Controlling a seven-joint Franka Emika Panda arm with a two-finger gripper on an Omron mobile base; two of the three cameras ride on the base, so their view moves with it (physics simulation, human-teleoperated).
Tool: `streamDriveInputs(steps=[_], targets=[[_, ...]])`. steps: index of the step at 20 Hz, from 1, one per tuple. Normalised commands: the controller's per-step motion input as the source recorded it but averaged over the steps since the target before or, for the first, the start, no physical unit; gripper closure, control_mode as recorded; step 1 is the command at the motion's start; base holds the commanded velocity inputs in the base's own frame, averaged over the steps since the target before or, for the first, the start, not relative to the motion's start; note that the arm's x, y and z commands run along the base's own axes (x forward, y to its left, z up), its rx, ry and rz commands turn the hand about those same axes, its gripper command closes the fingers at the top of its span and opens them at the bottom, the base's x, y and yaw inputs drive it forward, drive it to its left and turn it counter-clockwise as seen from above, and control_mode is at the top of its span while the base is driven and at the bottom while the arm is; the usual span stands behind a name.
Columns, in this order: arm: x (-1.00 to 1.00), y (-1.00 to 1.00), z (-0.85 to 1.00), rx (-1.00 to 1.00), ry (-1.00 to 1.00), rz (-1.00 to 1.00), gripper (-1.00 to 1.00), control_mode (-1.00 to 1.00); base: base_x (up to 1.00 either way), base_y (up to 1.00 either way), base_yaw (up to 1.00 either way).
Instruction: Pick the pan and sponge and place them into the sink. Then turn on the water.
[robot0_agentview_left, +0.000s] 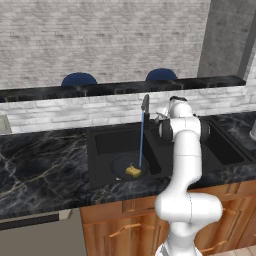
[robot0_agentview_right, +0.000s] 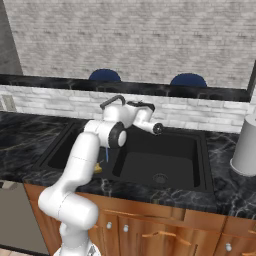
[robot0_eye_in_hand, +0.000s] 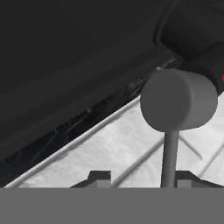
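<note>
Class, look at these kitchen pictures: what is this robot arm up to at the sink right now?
The arm is reaching over the black sink with its gripper up at the faucet, close to its grey handle. Whether the jaws grip that handle can't be told. The pan lies in the left basin with the yellow sponge on it, and a blue stream of water falls onto them. Both items are in and the water is running.

No legible text, labels, brand marks, numerals or signs found on any surface inspected, in any of the three views. The white canister (robot0_agentview_right: 246, 145), at 3 o'clock in the right base view, carries no readable marking.
</note>
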Motion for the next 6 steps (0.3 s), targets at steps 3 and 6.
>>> streamDriveInputs(steps=[3,6], targets=[[-0.16,-0.17,-0.01,0.03,0.0,-0.04,1.0,-1.0,0.0,0.0,0.0],[-0.19,-0.15,-0.01,0.03,0.0,-0.06,1.0,-1.0,0.0,0.0,0.0]])
